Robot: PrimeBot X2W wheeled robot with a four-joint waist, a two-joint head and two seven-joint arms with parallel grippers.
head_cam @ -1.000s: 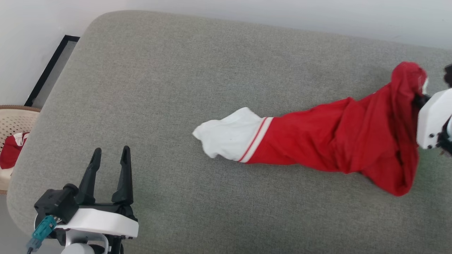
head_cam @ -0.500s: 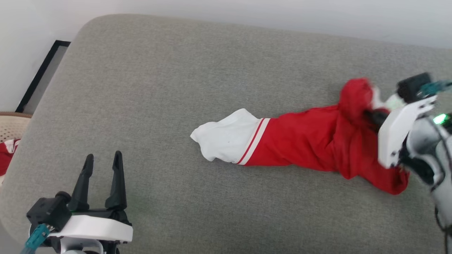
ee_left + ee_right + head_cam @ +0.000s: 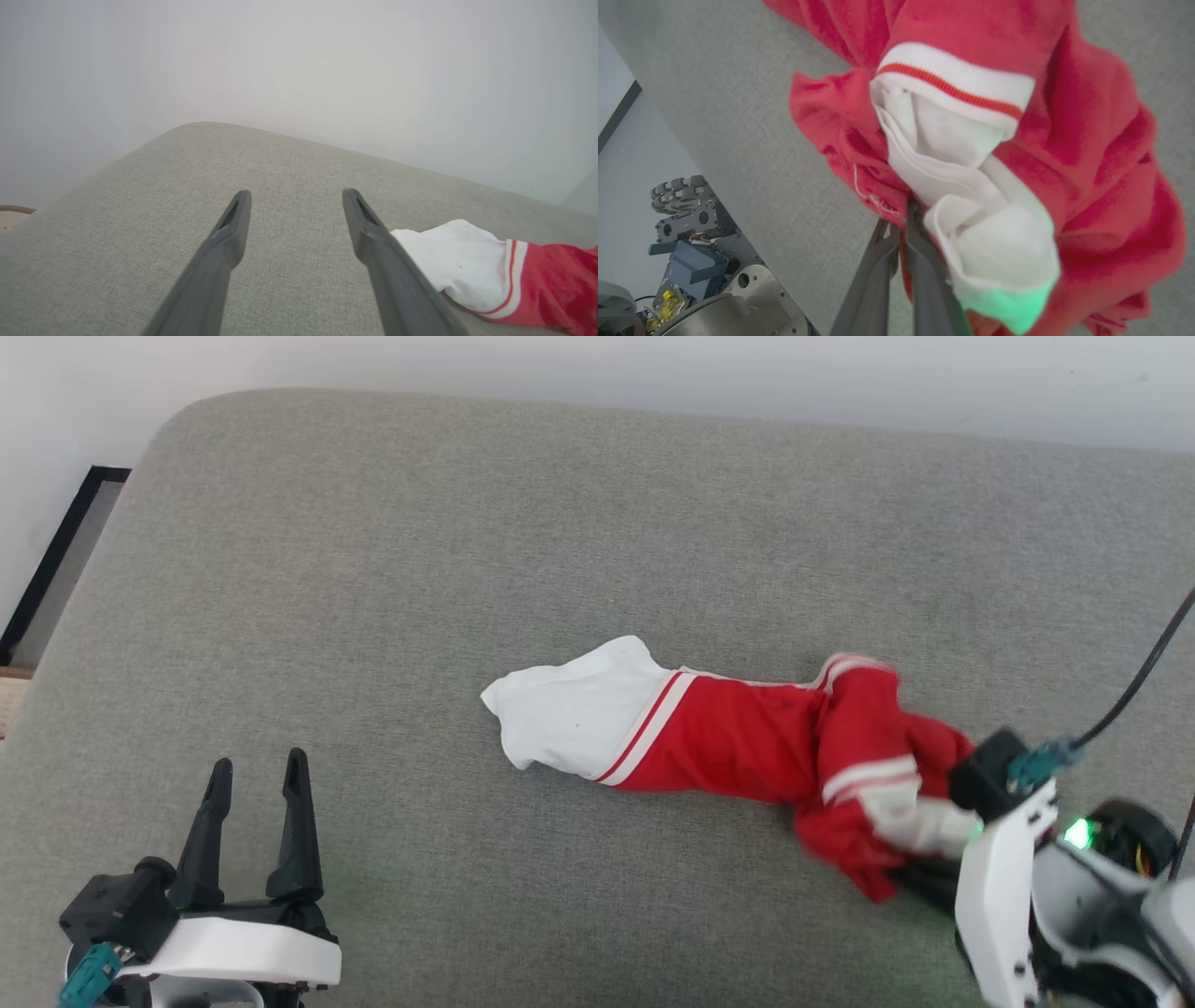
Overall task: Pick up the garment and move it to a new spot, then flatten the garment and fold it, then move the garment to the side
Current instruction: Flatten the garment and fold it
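Note:
The garment (image 3: pixel 738 742), a red jersey with a white sleeve and striped trim, lies bunched in a long heap across the grey cushion (image 3: pixel 467 523). Its white sleeve (image 3: pixel 569 719) points left. My right gripper (image 3: pixel 920 877) is shut on the garment's right end, where red cloth and a white sleeve pile over the fingers (image 3: pixel 920 261). In the right wrist view the garment (image 3: pixel 1087 140) fills the upper right. My left gripper (image 3: pixel 257 784) stands open at the lower left, well apart from the garment. In the left wrist view, my left gripper (image 3: pixel 294 205) holds nothing, with the white sleeve (image 3: pixel 458 261) to its right.
The cushion's rounded left edge (image 3: pixel 56 653) drops to the floor, where a dark frame (image 3: pixel 56 551) leans by the wall. The robot's wheeled base (image 3: pixel 691 261) shows below the cushion's front edge in the right wrist view. A pale wall (image 3: pixel 653 373) runs behind.
My right gripper has pulled the garment's right end down and toward the front, bunching it shorter. The camera has shifted too. The left gripper stays open in place.

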